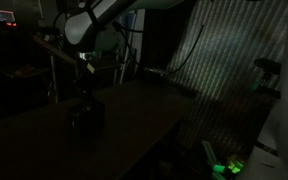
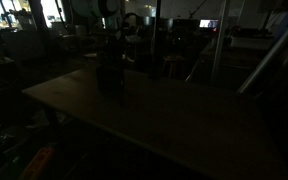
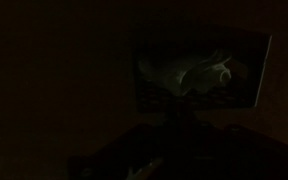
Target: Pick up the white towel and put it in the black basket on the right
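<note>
The scene is very dark. In the wrist view a white towel (image 3: pixel 196 74) lies crumpled inside the black basket (image 3: pixel 263 72). The basket also shows as a dark box on the table in both exterior views (image 1: pixel 86 116) (image 2: pixel 111 76); the towel does not show there. My gripper (image 1: pixel 85 68) hangs a little above the basket, apart from it. Its fingers are lost in the dark in all views, so I cannot tell whether they are open or shut.
The basket stands on a dark wooden table (image 2: pixel 174 120) with its edge toward the camera (image 1: pixel 134 150). A ribbed curtain or wall (image 1: pixel 234 80) stands beside the table. Cluttered lab furniture (image 2: pixel 14 30) fills the background. A green light (image 1: pixel 224 167) glows on the floor.
</note>
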You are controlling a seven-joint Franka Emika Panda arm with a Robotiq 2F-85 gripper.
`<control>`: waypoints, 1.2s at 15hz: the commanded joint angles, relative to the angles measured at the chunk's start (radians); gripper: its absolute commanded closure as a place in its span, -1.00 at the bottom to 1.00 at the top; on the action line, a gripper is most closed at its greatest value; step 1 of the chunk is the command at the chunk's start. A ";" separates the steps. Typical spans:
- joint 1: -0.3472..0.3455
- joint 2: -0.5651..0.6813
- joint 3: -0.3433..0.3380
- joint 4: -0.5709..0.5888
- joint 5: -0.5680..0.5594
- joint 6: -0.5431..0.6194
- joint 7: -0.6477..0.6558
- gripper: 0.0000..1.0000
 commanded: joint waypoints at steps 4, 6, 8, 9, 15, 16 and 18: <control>0.007 -0.184 -0.077 -0.102 -0.107 0.028 0.243 0.74; 0.006 -0.219 -0.091 -0.124 -0.144 0.041 0.348 0.74; 0.004 -0.254 -0.101 -0.152 -0.190 0.057 0.461 0.74; 0.003 -0.269 -0.103 -0.164 -0.216 0.063 0.523 0.74; -0.016 -0.285 -0.078 -0.178 -0.274 0.045 0.655 0.48; -0.017 -0.297 -0.074 -0.190 -0.281 0.045 0.679 0.33; -0.018 -0.311 -0.068 -0.203 -0.283 0.045 0.696 0.11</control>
